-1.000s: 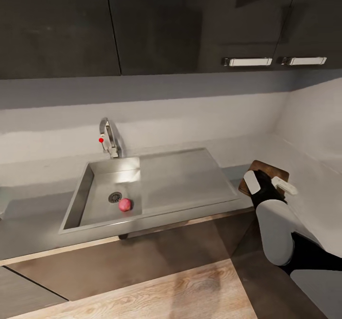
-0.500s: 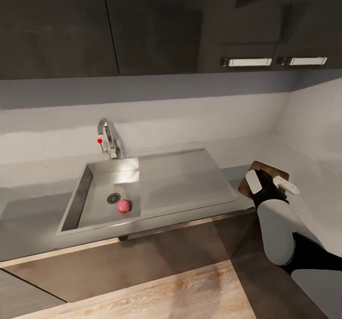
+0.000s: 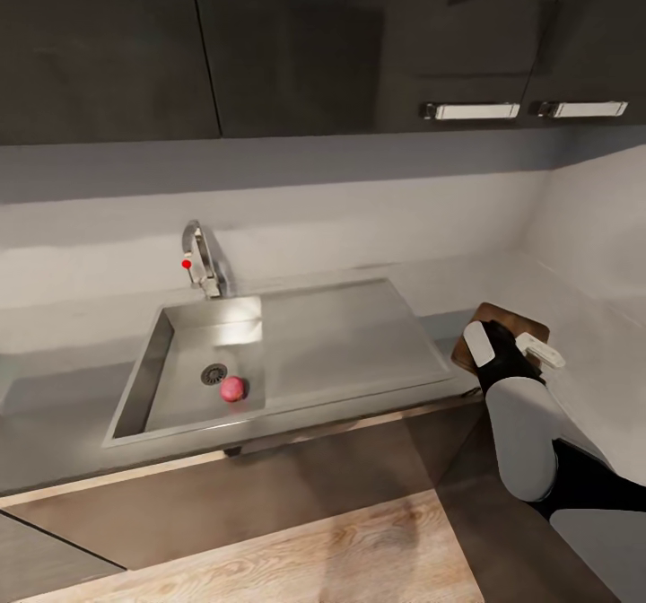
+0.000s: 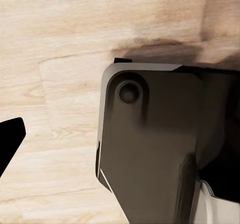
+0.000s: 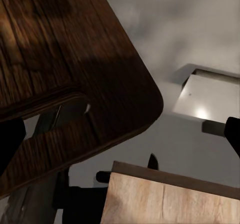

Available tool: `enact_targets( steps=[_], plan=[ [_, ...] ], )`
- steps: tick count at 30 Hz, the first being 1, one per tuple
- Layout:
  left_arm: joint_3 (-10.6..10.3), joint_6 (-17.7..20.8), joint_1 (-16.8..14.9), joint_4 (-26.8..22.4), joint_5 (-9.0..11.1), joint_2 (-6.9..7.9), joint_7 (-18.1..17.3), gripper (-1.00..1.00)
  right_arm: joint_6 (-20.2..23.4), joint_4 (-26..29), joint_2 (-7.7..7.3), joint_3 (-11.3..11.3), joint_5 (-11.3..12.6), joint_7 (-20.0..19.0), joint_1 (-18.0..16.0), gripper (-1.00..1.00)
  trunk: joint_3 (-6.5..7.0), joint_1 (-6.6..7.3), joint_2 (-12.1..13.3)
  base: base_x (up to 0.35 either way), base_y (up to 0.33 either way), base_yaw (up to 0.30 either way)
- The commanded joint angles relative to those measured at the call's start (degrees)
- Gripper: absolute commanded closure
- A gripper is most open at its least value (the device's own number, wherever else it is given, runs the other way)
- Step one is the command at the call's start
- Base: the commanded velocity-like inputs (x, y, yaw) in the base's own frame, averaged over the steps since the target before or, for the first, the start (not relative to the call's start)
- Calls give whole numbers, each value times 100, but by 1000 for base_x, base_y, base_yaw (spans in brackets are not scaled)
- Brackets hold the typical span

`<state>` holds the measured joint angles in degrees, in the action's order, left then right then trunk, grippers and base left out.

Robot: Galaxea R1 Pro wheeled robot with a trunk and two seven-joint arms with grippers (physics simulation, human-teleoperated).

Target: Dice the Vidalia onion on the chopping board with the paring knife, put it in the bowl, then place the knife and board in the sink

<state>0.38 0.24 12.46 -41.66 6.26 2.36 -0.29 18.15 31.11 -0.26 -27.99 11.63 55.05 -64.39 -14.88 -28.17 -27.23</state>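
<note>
The Vidalia onion (image 3: 232,388) lies in the basin of the sink (image 3: 359,334), just beside the round drain (image 3: 213,373) — a round thing on a flat steel floor, it rests low where the basin walls keep it from rolling off, and nothing touches it. The tap (image 3: 203,262) stands behind the basin on the tabletop (image 3: 54,406), clear of a reach from above. The right end effector (image 3: 511,348) hovers at the other end of the sink, over the near corner of the chopping board (image 3: 516,320), its two white fingers spread apart with nothing between them; the right wrist view looks down on the board's rounded brown corner (image 5: 75,69) from close by, which suggests the arm is parked there, not reaching for the onion. The left end effector shows in none of these frames clearly enough to judge — I cannot tell how it stands; its wrist camera looks at pale wooden floor (image 4: 55,44) and part of the robot's own dark base (image 4: 160,144), so that arm probably hangs low at the side. The onion is not yet picked, so the first step is the one in hand.
</note>
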Motion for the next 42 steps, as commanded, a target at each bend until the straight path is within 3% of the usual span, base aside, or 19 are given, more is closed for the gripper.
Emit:
enact_targets(
  steps=[1,42],
  plan=[
    [-3,2,2,-9,60,1,-4,-100,54,9,-1,4,15,23,-4,-100,-18,-3,-10,29,0,0],
    [-3,2,2,26,60,1,-7,-100,55,9,-26,-5,15,23,-4,-100,-228,-3,-10,31,0,0]
  ],
)
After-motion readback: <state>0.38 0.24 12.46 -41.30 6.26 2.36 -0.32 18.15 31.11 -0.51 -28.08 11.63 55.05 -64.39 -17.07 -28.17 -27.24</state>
